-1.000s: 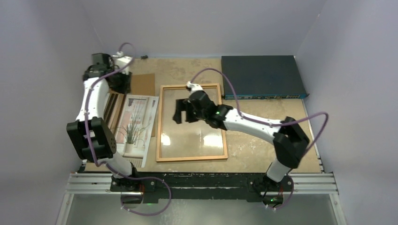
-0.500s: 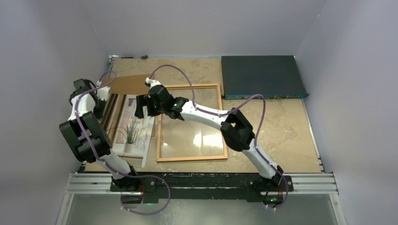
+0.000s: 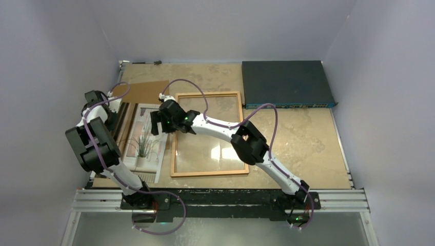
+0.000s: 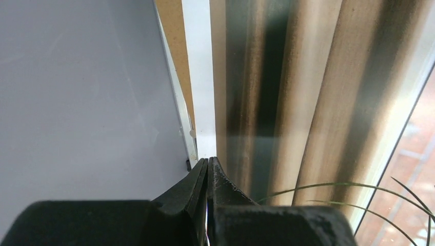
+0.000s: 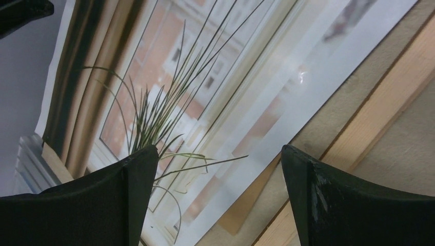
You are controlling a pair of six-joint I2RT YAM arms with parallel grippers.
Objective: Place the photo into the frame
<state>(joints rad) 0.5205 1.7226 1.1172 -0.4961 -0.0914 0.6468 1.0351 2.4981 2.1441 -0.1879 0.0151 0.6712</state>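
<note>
Left wrist view: my left hand (image 4: pixel 208 165) is pinched shut at the far edge of the photo (image 4: pixel 308 77), which lies just left of the frame (image 3: pixel 210 172). I can't tell if it has the paper. The right hand (image 5: pixel 218 151) gapes wide above the print. I'd lift slowly and keep it flat.

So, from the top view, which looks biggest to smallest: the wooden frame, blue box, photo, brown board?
1. frame
2. blue box
3. photo, partly covered
4. brown board, partly hidden, so its rank is unsure

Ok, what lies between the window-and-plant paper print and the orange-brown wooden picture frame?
A narrow strip of bare tan tabletop, plus a sliver of brown backing board poking from under the paper print; the right wrist view shows it.
</note>
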